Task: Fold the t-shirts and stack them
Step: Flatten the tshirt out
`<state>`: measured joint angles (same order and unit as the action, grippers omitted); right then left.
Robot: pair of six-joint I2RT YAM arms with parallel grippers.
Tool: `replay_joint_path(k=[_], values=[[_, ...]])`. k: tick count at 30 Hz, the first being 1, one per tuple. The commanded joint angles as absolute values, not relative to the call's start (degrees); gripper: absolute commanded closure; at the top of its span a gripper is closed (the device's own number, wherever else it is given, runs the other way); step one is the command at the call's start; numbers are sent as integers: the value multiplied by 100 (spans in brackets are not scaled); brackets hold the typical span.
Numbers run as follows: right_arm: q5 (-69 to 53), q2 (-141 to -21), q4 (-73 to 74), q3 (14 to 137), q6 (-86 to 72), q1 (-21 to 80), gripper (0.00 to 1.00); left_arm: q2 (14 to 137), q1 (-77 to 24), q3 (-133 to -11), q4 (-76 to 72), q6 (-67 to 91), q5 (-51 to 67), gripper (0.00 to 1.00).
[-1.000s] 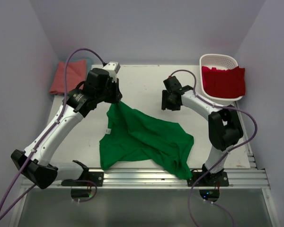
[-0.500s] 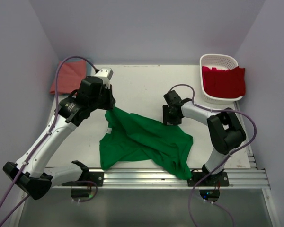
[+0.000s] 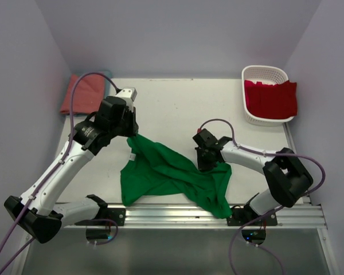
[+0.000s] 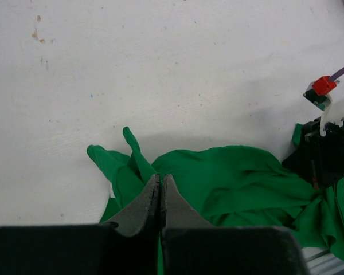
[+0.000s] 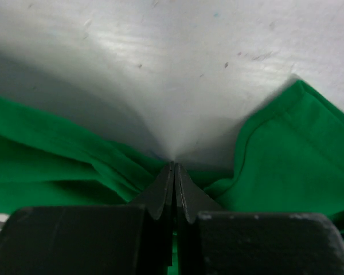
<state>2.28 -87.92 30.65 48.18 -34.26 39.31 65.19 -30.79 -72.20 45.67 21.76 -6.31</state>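
The bright green t-shirt (image 3: pixel 172 175) lies crumpled on the white table, near the front edge. My left gripper (image 3: pixel 133 136) is shut on its far left corner. In the left wrist view the jaws (image 4: pixel 160 176) are pressed together, with green cloth (image 4: pixel 246 177) between and below them. My right gripper (image 3: pixel 206 166) is down at the shirt's far right edge. In the right wrist view it (image 5: pixel 174 164) is shut on a fold of the green t-shirt (image 5: pixel 286 166). A red t-shirt (image 3: pixel 270 98) hangs over the basket. A salmon-pink t-shirt (image 3: pixel 83 94) lies at the far left.
The white lattice basket (image 3: pixel 264 69) stands at the far right corner. A metal rail (image 3: pixel 178 212) runs along the near edge under the shirt's hem. The right arm's black wrist (image 4: pixel 327 154) shows at the right of the left wrist view.
The right arm came nearer and down onto the shirt's far right edge, and its jaws shut there. The left gripper drew its corner of the shirt slightly nearer.
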Motion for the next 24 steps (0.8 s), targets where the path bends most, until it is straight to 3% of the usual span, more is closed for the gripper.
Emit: replay_joint_path(k=[1, 10, 14, 20, 24], values=[[246, -8333, 3295, 4737, -3744, 4271, 100, 6381, -3076, -7163, 4360, 2224, -721, 100], [623, -7296, 3840, 4325, -4560, 5360, 100, 6074, -3076, -6689, 4307, 2373, -668, 100], [1396, -6654, 4288, 4473, -4948, 5836, 100, 5959, -3076, -6495, 4210, 2373, -781, 100], [3645, -6828, 5044, 5939, -4519, 5635, 100, 6397, -3059, -6538, 3938, 2303, -1649, 100], [3815, -7443, 5011, 7335, -3712, 4687, 100, 6898, -2884, -7081, 3648, 2136, -1951, 100]])
